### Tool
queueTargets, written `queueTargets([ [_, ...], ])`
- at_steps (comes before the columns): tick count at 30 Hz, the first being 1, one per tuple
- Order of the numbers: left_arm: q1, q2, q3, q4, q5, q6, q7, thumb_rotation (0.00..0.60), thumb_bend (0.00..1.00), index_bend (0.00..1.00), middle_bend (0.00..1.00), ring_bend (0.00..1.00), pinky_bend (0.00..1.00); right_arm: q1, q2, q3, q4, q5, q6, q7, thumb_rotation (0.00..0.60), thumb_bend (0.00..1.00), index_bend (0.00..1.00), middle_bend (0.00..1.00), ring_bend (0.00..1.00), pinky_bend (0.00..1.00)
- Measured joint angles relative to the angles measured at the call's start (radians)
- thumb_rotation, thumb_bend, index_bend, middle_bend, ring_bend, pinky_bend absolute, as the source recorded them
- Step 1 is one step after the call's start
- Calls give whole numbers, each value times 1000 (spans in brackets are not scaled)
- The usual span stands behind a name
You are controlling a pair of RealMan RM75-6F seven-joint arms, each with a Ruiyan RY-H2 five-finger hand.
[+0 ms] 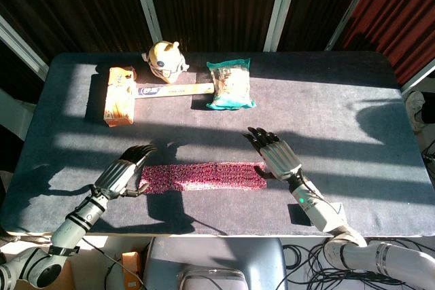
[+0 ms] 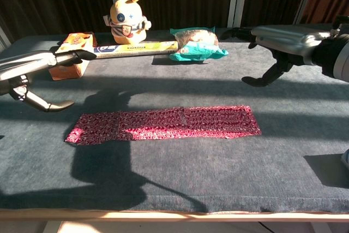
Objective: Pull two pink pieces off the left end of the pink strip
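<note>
The pink strip (image 1: pixel 200 176) lies flat across the dark table, running left to right; in the chest view the pink strip (image 2: pixel 163 124) is whole, with a ragged left end. My left hand (image 1: pixel 126 173) hovers over that left end with fingers stretched out and nothing in them. From the chest, the left hand (image 2: pixel 32 66) is raised above the table, its thumb hanging down clear of the strip. My right hand (image 1: pixel 275 156) floats by the strip's right end, fingers spread. The chest view shows the right hand (image 2: pixel 278 39) well above the cloth, holding nothing.
Along the back of the table (image 1: pixel 353 106) stand an orange box (image 1: pixel 119 96), a yellow toy figure (image 1: pixel 165 60), a long flat box (image 1: pixel 173 90) and a green packet (image 1: pixel 230 84). Strong sunlight throws arm shadows across the strip.
</note>
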Motion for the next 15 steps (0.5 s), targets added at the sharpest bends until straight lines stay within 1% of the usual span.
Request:
queueTargets([
  [6, 7, 10, 13, -22, -27, 19, 42, 600, 366, 0, 7, 2, 15, 2, 10, -19, -16, 10, 31, -14, 600, 320, 0, 0, 0, 156],
  [9, 12, 15, 20, -35, -27, 36, 78, 600, 369, 0, 3, 4, 56, -9, 35, -30, -40, 1, 51, -6, 600, 319, 0, 0, 0, 152],
  [11, 22, 19, 27, -50, -25, 59, 114, 600, 378, 0, 11, 19, 127, -23, 60, -42, -60, -8, 66, -1, 600, 319, 0, 0, 0, 138],
  [12, 28, 21, 31, -59, -24, 73, 132, 600, 387, 0, 28, 46, 181, -37, 82, -54, -76, -17, 80, 3, 600, 319, 0, 0, 0, 134],
  [14, 48, 23, 38, -76, -20, 118, 177, 600, 402, 0, 128, 163, 313, -66, 122, -78, -102, -35, 108, 9, 600, 319, 0, 0, 0, 125],
  [15, 59, 22, 41, -82, -18, 142, 199, 600, 414, 0, 250, 293, 439, -92, 153, -99, -119, -50, 132, 14, 600, 319, 0, 0, 0, 122],
])
